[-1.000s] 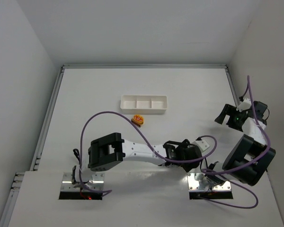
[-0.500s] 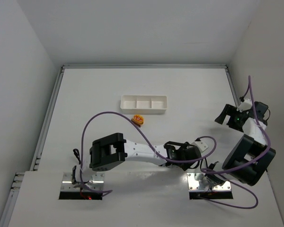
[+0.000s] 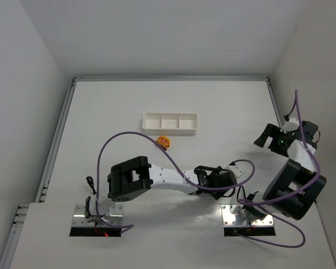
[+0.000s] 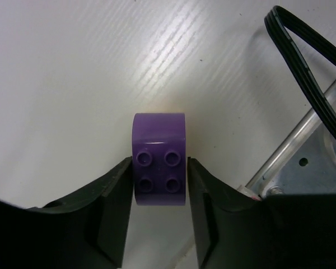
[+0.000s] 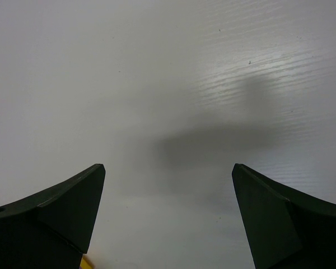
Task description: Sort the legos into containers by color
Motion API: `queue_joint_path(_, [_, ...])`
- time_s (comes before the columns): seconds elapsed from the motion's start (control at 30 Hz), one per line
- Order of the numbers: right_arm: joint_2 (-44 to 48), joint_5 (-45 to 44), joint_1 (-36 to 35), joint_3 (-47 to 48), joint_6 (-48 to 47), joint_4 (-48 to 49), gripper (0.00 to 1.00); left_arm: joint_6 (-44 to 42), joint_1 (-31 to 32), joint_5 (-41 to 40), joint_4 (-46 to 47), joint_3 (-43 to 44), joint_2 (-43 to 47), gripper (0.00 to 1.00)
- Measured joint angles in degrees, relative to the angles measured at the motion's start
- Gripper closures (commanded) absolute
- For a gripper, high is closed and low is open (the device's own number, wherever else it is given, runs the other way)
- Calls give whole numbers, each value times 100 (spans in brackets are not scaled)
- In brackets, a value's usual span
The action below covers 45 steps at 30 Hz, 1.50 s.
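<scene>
A purple lego (image 4: 159, 159) with four studs sits on the white table between the black fingers of my left gripper (image 4: 159, 161), which is about half open around it. From above, my left gripper (image 3: 228, 185) is low beside the right arm's base and hides that lego. A yellow-orange lego and a reddish-brown lego (image 3: 164, 142) lie touching just in front of the containers (image 3: 169, 115), a white three-compartment tray with nothing visible in it. My right gripper (image 3: 267, 136) hangs open over bare table at the far right, nothing between its fingers (image 5: 73, 207).
The right arm's metal base plate (image 4: 319, 168) and a black cable (image 4: 308, 45) lie right next to the purple lego. Purple cables loop over both arms (image 3: 123, 137). A raised rim (image 3: 171, 79) borders the table at the back and the sides.
My left gripper has closed from mostly open to about half open around the purple lego, and its wrist has shifted slightly left. The right arm has barely moved.
</scene>
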<state>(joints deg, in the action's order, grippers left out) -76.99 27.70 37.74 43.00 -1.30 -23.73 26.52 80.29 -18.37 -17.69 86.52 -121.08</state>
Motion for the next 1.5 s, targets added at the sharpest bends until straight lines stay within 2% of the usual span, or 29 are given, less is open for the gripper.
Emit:
queue_joint_path(0.07, [-20, 26, 0, 0, -4, -7, 4, -59, -35, -31, 28, 0, 2, 34])
queue_joint_path(0.1, [-48, 55, 0, 9, -7, -24, 4, -68, -50, -48, 35, 0, 7, 32])
queue_joint_path(0.23, [-125, 105, 0, 11, -15, -68, 4, -151, -52, -50, 74, 0, 22, 32])
queue_joint_path(0.37, [-133, 111, 0, 11, -26, -79, 4, -212, -52, -52, 105, 0, 26, 53])
queue_joint_path(0.47, [-133, 133, 0, 11, -39, -79, 4, -269, -52, -52, 111, 0, 35, 57])
queue_joint_path(0.63, [-133, 181, 0, 11, -44, -79, 4, -337, -52, -59, 120, 0, 52, 70])
queue_joint_path(0.8, [-136, 570, 2, 11, -236, -155, 4, -527, -107, 13, 175, -105, 328, 93])
queue_joint_path(0.87, [-136, 951, 2, 11, -428, -299, 4, -678, -227, 101, 219, -275, 715, 97])
queue_joint_path(0.97, [-127, 1620, -9, 11, -778, -494, 4, -968, -660, 350, 313, -435, 1410, 97])
queue_joint_path(1.1, [-109, 2695, -39, 11, -1467, -973, 4, -1464, -1714, 894, 522, -686, 2400, 97])
queue_joint_path(1.27, [-385, 3982, -170, 280, -2396, -2107, 5, -1792, -3034, 1497, 345, -990, 3147, 100])
queue_joint_path(1.33, [-651, 4382, -282, 538, -2745, -2516, 6, -1816, -3526, 2166, 164, -992, 3198, 100])
queue_joint_path(1.43, [-1233, 4929, -675, 1106, -3512, -3401, 7, -1729, -4546, 3873, -96, -990, 3086, 100])
queue_joint_path(1.5, [-1639, 5104, -1062, 1528, -4155, -4098, 11, -1617, -5187, 4642, -155, -990, 2876, 100])
